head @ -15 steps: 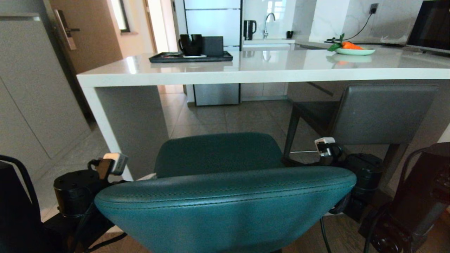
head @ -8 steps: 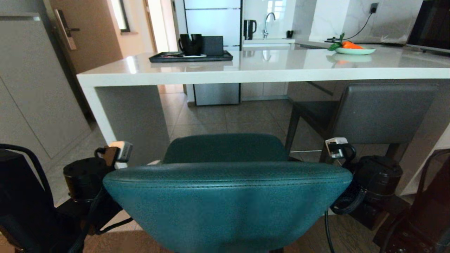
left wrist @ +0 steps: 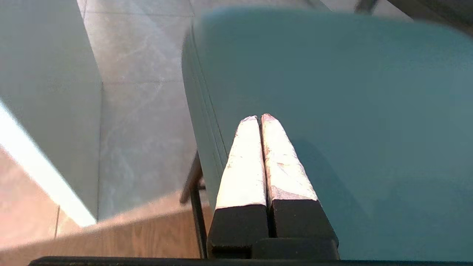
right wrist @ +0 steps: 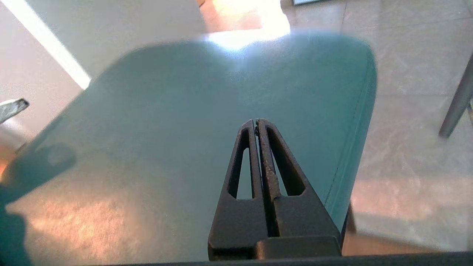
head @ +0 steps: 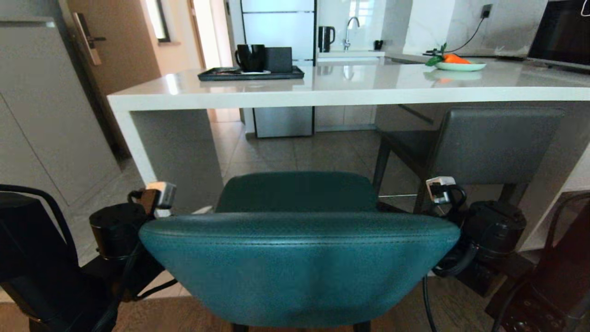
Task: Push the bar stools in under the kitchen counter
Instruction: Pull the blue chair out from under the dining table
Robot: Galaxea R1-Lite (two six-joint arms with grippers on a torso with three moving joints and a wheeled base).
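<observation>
Teal stool (head: 299,258) before white kitchen counter (head: 322,90); grey tiled floor (head: 276,152) beneath

Black arms (head: 115,230), looping cables, white-padded left hand (left wrist: 259,119).

The teal stool (head: 299,258) is standing upright before the white kitchen counter (head: 350,90), the grey stool (head: 479,143) sitting tucked underneath at two o'clock

floor: grey tiles (head: 295,152) far, wood planks (head: 461,299) near | left: beige cabinet wall (head: 41,115), brown door (head: 120,41) | far: fridge (head: 279,27), sink faucet (head: 352,27), black kettle (head: 327,38) | light: daylight in doorway (head: 207,27)
</observation>
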